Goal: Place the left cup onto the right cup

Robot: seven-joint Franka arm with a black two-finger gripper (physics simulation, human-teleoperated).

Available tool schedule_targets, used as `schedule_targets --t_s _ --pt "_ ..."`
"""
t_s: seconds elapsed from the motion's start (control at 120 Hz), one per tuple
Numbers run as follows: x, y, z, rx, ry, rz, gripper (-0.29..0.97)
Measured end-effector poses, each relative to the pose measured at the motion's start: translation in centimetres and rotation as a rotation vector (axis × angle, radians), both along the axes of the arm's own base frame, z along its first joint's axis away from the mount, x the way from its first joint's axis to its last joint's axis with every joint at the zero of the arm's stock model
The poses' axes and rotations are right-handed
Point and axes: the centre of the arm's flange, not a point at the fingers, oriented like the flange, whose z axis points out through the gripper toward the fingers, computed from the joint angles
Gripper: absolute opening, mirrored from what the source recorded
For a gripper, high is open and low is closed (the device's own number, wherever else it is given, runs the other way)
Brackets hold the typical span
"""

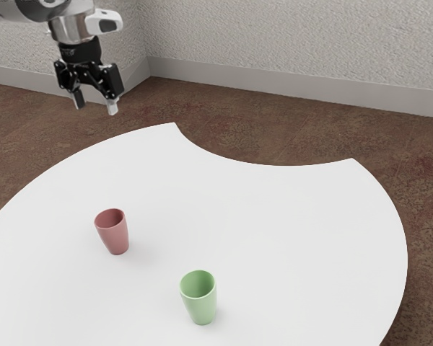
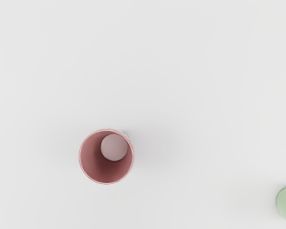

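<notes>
- Exterior: white table (image 1: 274,216) with a curved notch; brown floor (image 1: 274,122), grey wall (image 1: 274,36).
- Pink cup (image 1: 112,231) upright, mouth up.
- Green cup (image 1: 198,296) upright, well apart from it, toward the exterior view's right.
- Gripper (image 1: 96,107) high beyond the pink cup, fingers spread.
- Wrist: pink cup (image 2: 106,156) seen down its mouth, on the table (image 2: 181,71).

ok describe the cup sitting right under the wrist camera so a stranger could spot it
On the white table two cups stand upright, apart. Take the one toward the exterior view's left, set farther back from the camera. It is the pink cup; its neighbour is the green cup.
</notes>
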Motion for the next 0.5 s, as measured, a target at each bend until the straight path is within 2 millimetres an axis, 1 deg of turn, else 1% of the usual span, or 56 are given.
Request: schedule_targets --t_s 0.233,0.5 --pt "1.0 -0.5 -1.7 0.009 0.014 -0.012 0.66" --pt "1.8 0.9 -4.7 0.011 0.031 0.01 0.66"
